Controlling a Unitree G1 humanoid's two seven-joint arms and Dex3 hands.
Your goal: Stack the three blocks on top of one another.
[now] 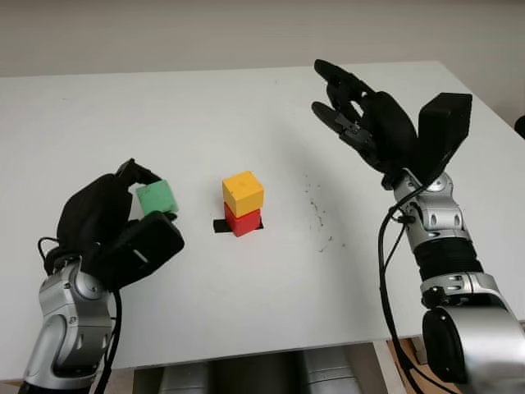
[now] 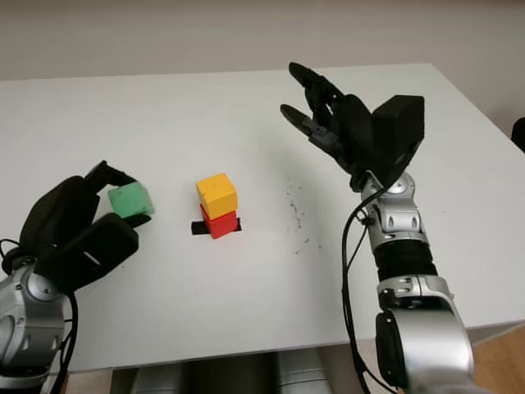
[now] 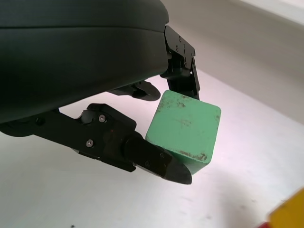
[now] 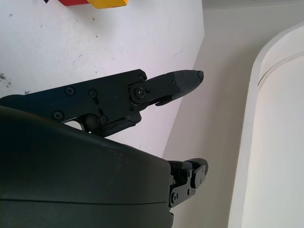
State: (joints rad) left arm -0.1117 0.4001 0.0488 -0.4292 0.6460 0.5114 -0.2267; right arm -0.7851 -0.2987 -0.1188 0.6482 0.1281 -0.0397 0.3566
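Note:
A yellow block [image 1: 243, 192] sits on top of a red block [image 1: 244, 221] near the middle of the white table [image 1: 246, 115], over a black mark [image 1: 221, 226]. To the left of this stack, my left hand [image 1: 141, 195] is shut on a scuffed green block [image 1: 156, 198], held just above the table; its black fingers [image 3: 152, 159] pinch the green block [image 3: 185, 126] from two sides. My right hand [image 1: 344, 103] is open and raised above the table, to the right of the stack and further back.
Small dark specks [image 1: 318, 215] dot the table to the right of the stack. The table's front edge [image 1: 271, 349] runs close to my arms, with grey shapes [image 1: 246, 373] below it.

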